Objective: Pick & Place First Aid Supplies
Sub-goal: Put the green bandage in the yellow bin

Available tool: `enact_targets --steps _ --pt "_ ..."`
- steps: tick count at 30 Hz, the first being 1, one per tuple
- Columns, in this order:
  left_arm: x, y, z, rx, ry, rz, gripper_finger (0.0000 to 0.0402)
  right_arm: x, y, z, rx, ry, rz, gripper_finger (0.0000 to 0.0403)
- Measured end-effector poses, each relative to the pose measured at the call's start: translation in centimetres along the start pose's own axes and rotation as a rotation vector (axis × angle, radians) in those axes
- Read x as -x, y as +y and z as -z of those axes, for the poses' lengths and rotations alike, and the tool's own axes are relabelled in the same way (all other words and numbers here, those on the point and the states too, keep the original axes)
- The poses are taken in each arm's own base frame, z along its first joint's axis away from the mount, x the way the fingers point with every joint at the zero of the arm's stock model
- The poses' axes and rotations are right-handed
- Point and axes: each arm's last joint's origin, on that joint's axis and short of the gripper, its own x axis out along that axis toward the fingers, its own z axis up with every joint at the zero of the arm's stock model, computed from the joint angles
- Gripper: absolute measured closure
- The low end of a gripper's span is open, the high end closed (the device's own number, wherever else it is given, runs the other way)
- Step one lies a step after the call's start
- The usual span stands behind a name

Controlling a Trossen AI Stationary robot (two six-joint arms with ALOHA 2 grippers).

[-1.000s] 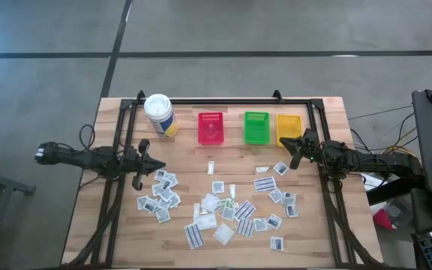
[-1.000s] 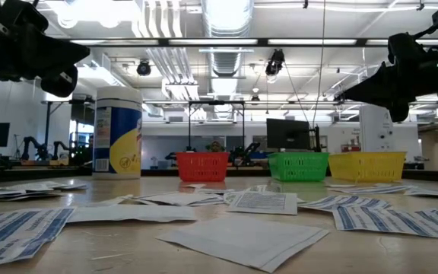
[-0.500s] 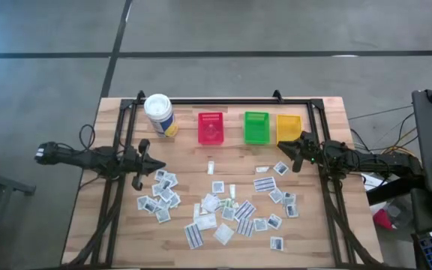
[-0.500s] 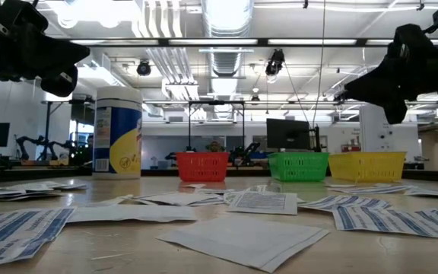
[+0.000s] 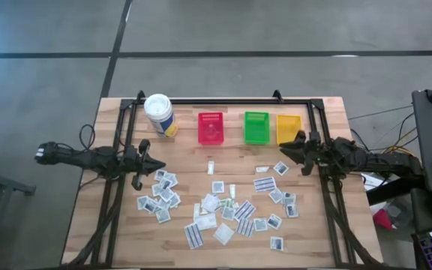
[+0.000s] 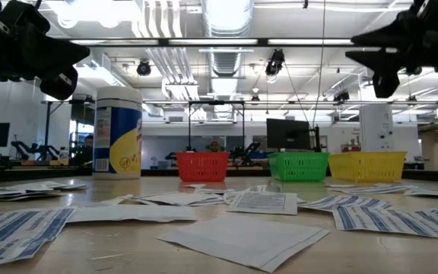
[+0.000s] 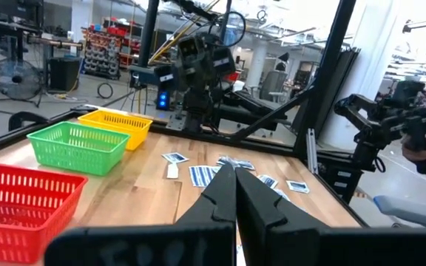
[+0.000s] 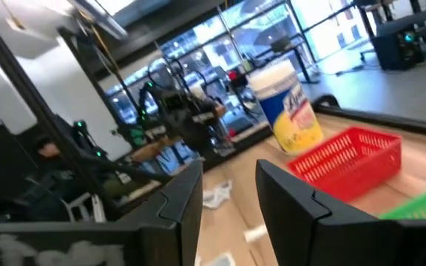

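Note:
The first aid supplies, many small flat white packets [image 5: 214, 204], lie flat and scattered over the middle and near part of the table; they also show in the low view [image 6: 265, 202] and the left wrist view [image 7: 203, 174]. My left gripper [image 5: 160, 166] hangs shut above the left end of the scatter, its fingertips together [image 7: 235, 176]. My right gripper [image 5: 285, 148] hovers by the near edge of the yellow bin [image 5: 289, 126], above the table. Its fingers stand open with nothing between them [image 8: 229, 181].
A red bin [image 5: 210, 127], a green bin [image 5: 256, 126] and the yellow bin stand in a row at the far side. A white canister with a yellow label [image 5: 160, 114] stands far left. A black frame [image 5: 223, 100] runs along the table's edges.
My right gripper has risen and tipped up toward level, drawing a little toward the table's left near the yellow bin, and its fingers have parted. My left gripper has kept still. The packets on the table have not moved.

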Motion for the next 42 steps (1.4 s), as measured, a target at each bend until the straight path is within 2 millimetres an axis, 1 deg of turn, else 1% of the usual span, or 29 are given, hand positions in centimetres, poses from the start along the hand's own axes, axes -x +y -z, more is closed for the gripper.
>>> enact_targets --steps 2,5,12,16,18,21,27,31,36,42 --pt "0.0 0.0 0.0 0.002 -0.002 0.000 0.0401 -0.1 0.4 -0.7 0.021 0.012 -0.011 0.0280" --pt "0.0 0.0 0.0 0.002 -0.002 0.001 0.0401 -0.2 1.0 -1.7 0.061 0.088 0.024 0.0278" --pt "0.0 0.0 0.0 -0.001 -0.002 0.003 0.0401 -0.2 2.1 -3.5 0.203 0.401 0.169 0.0278" --pt "0.0 0.0 0.0 0.000 -0.001 0.003 0.0401 -0.4 2.3 -3.9 0.238 0.568 0.236 0.0282" --pt "0.0 0.0 0.0 0.001 -0.001 0.003 0.0401 -0.6 2.2 -3.8 0.257 0.633 0.258 0.0285" --pt "0.0 0.0 0.0 0.002 -0.002 0.002 0.0401 -1.3 2.2 -3.6 0.263 0.674 0.266 0.0287" --pt "0.0 0.0 0.0 0.003 -0.001 0.001 0.0401 -2.8 1.9 -2.2 0.250 0.803 0.264 0.0279" --pt "0.0 0.0 0.0 0.003 -0.002 0.000 0.0401 -4.1 2.4 -1.8 0.266 0.869 0.241 0.0278" --pt "0.0 0.0 0.0 0.003 -0.001 0.000 0.0401 -5.5 3.1 -1.2 0.330 0.950 0.197 0.0283" --pt "0.0 0.0 0.0 0.003 0.001 -0.001 0.0401 -6.3 3.3 0.1 0.350 1.039 0.189 0.0286"
